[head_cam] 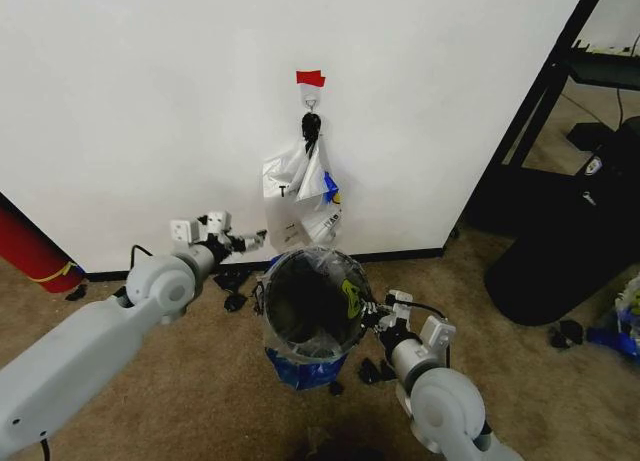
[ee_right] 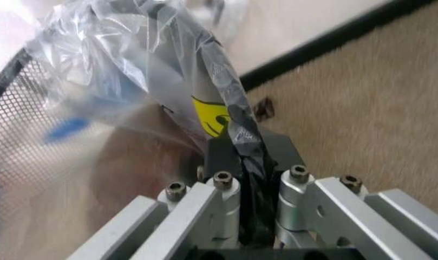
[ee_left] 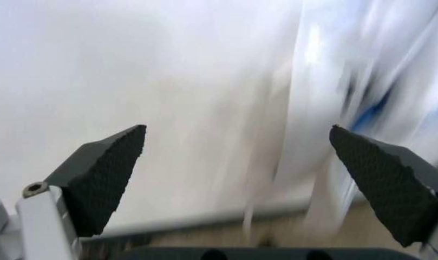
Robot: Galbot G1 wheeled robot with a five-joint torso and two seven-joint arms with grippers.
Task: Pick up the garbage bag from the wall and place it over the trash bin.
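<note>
The garbage bag (head_cam: 345,293), thin and translucent with a yellow print, is draped over the rim of the black mesh trash bin (head_cam: 272,291) standing at the foot of the white wall (head_cam: 150,101). My right gripper (head_cam: 372,316) is at the bin's right rim, shut on the rim with the bag (ee_right: 233,116) over it. My left gripper (head_cam: 262,238) is open just left of a whiter bag (head_cam: 300,196) hanging from the hook (head_cam: 311,103). Its pads (ee_left: 106,176) stand wide apart facing the wall, with that bag (ee_left: 363,81) to one side.
Red tape (head_cam: 310,78) marks the wall above the hook. A red cylinder (head_cam: 30,251) lies at the far left. Black furniture (head_cam: 560,251) stands at the right. Small dark scraps (head_cam: 232,301) lie on the carpet around the bin.
</note>
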